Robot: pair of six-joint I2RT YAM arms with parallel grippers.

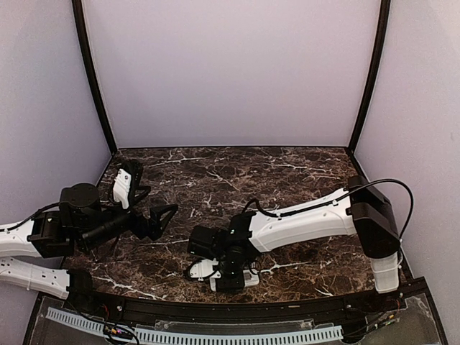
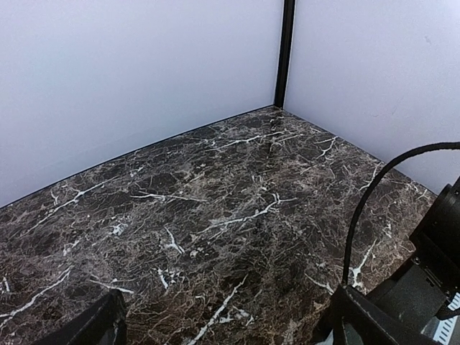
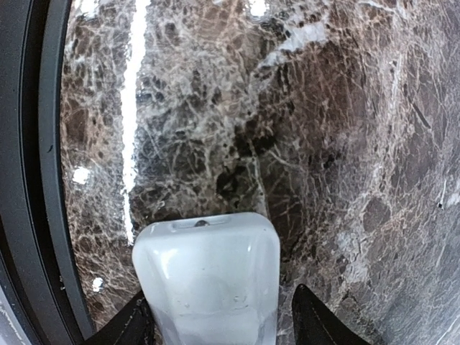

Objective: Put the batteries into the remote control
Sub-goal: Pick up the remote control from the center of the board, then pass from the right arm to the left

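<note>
On the marble table (image 1: 287, 172), the right gripper (image 3: 223, 316) straddled a white plastic piece (image 3: 208, 280), grip unclear; centring before squeezing seemed wise. The left gripper (image 1: 164, 219) hung spread.

Far half of table (image 1: 237, 165) open, right arm (image 1: 305, 218) spanning near half, walls (image 1: 230, 72) around.
</note>
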